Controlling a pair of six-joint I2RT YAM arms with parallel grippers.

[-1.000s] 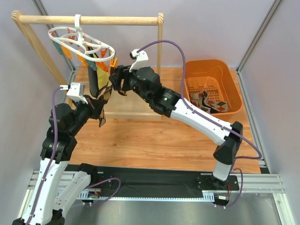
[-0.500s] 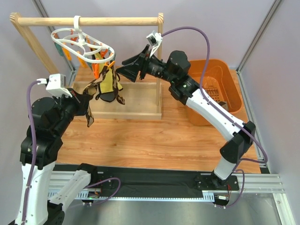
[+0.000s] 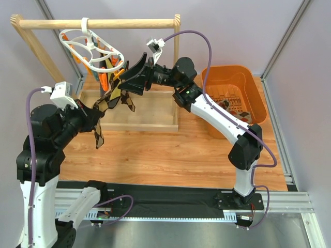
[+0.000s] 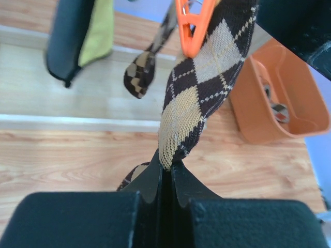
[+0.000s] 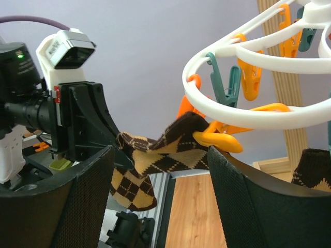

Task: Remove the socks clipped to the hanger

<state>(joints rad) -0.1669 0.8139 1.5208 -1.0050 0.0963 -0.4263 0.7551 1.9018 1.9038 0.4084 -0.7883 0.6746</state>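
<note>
Above the wooden table [image 3: 170, 150], the left arm's jaws were pinched fully shut on one end of a brown-and-tan argyle sock [image 4: 199, 98], apparently pulling it taut away from the white plastic ring hanger [image 3: 92, 45]. An orange plastic clip [image 5: 217, 140] gripped its other end. The right arm's jaws stood wide apart and empty, flanking that clip, probably to squeeze it open, with an orange plastic bin [image 3: 248, 82] waiting beyond.

Pale lilac panel walls [image 3: 232, 31]; light wood-grain counter [image 3: 170, 155]; natural wooden rail frame [image 3: 129, 22]; orange plastic tub [image 3: 261, 101], right side.
</note>
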